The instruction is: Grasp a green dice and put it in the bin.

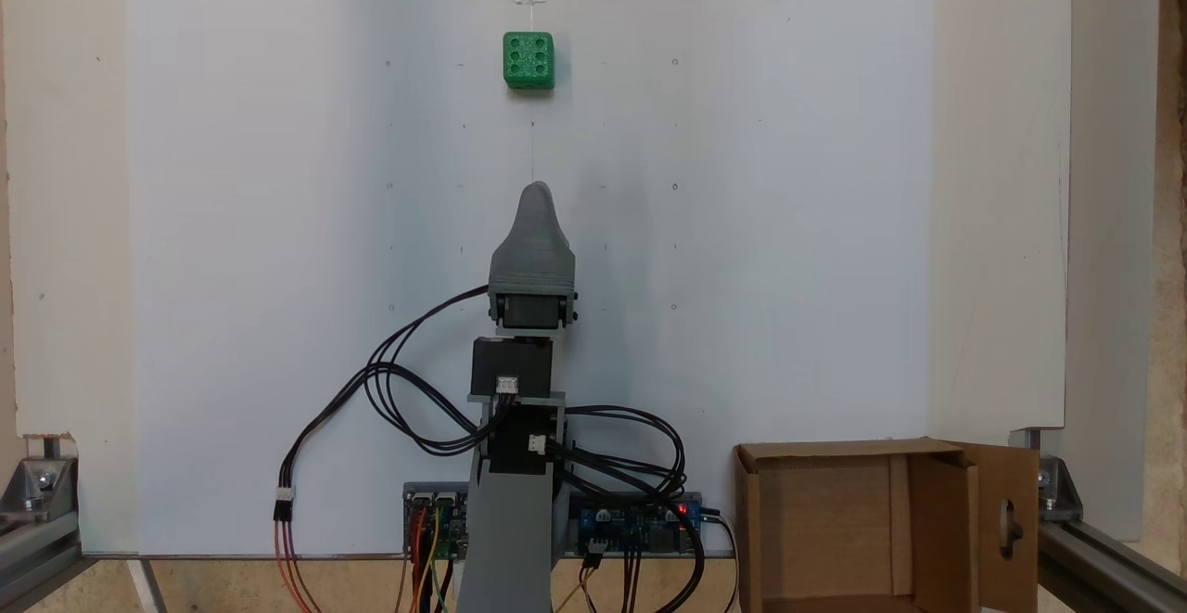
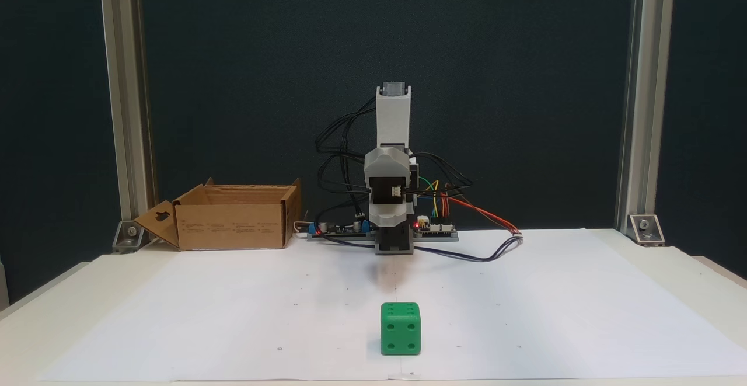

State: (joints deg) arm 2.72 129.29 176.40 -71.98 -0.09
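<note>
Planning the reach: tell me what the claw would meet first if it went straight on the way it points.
Probably the green dice: the claw points up the overhead-like fixed view in line with it, bare paper between. Its height is unclear.

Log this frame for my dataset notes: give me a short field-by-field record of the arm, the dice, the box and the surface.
arm: folded at its base, gripper pointing toward the dice, nothing in it
gripper state: cannot tell; one tip shows
green dice: on the white paper sheet, straight ahead of the arm, apart from the gripper; six pips up, four facing the front camera
bin: open cardboard box beside the arm's base, looks empty; side flap with keyhole cutout folded outward
electronics: control boards and wires at the base
task progress: dice not yet grasped
</note>
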